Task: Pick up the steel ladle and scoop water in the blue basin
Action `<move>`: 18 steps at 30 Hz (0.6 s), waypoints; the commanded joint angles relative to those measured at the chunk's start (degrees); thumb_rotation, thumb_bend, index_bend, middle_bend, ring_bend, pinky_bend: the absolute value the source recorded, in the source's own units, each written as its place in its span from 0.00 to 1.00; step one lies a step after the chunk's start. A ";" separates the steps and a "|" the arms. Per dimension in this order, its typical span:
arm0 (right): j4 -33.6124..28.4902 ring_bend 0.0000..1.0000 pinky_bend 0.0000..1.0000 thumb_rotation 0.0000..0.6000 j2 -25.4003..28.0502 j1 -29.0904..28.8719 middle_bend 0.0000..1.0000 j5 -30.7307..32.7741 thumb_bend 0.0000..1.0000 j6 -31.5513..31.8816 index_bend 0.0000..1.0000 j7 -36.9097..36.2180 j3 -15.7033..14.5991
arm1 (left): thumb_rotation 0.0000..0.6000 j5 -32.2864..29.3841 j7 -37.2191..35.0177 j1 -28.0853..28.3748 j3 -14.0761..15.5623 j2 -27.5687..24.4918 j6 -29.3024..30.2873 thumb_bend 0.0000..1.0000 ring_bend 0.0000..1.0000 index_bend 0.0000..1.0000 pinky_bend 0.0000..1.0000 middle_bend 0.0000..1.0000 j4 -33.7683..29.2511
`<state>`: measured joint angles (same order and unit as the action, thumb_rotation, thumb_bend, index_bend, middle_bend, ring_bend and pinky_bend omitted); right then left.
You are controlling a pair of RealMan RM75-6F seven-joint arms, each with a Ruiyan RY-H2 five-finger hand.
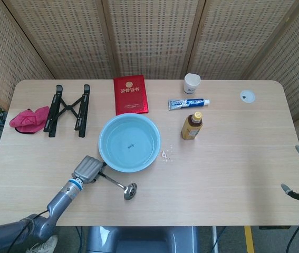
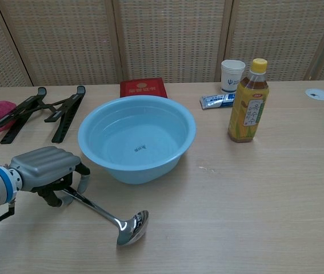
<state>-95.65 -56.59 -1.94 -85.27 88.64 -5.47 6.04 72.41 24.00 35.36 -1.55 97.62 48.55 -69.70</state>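
Your left hand [image 2: 47,171] grips the steel ladle [image 2: 107,217] handle; a loose hold risks tipping against the blue basin [image 2: 136,140].

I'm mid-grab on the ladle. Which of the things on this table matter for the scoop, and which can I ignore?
For the job:
steel ladle, handle end under the left hand
blue basin, with water in it

Just lying about:
tea bottle
paper cup
toothpaste tube
red booklet
black folding stand
pink cloth

shiny mirror-polished steel ladle [image 2: 107,216], smooth glossy blue plastic basin [image 2: 96,149], matt pale wood-grain desk [image 2: 253,200], and a dull grey metal-looking robot hand [image 2: 48,171]
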 commanded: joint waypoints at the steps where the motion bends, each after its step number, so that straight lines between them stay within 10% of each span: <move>1: -0.02 0.00 0.00 1.00 0.04 0.01 0.00 -0.08 0.00 0.04 0.00 -0.08 -0.03 | 1.00 0.17 -0.44 -0.12 -0.02 -0.45 0.52 0.47 0.93 0.61 1.00 0.92 -0.48; 18: -0.32 0.00 0.00 1.00 0.02 0.09 0.00 -0.50 0.00 0.31 0.00 0.02 -0.20 | 1.00 6.50 -2.76 -0.97 1.86 -12.21 5.71 0.55 0.93 0.69 1.00 0.92 -14.26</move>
<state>-95.97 -56.56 -1.85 -85.77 88.95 -5.45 5.84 78.06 21.31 34.41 0.16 86.75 53.52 -82.11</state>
